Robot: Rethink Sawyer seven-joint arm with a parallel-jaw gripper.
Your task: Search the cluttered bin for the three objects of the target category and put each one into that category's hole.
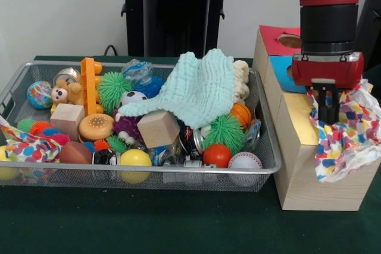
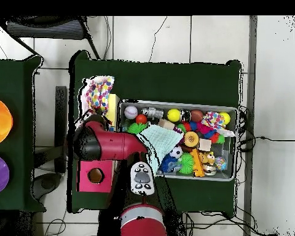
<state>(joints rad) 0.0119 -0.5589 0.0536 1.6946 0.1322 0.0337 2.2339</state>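
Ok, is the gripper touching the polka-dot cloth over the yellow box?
Touching: in the front view the gripper is sunk into the polka-dot cloth, which bunches around it.

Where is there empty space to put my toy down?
The green table is bare in front of the wire basket and the wooden box. The basket is crammed, and a polka-dot cloth covers the box's yellow top.

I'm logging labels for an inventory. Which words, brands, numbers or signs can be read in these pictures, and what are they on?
None can be read in either view.
The small items at the front of the wire basket, near the baseball, may carry print, but it is too blurred to read.
The polka-dot cloth on the wooden box under the gripper shows only dots.
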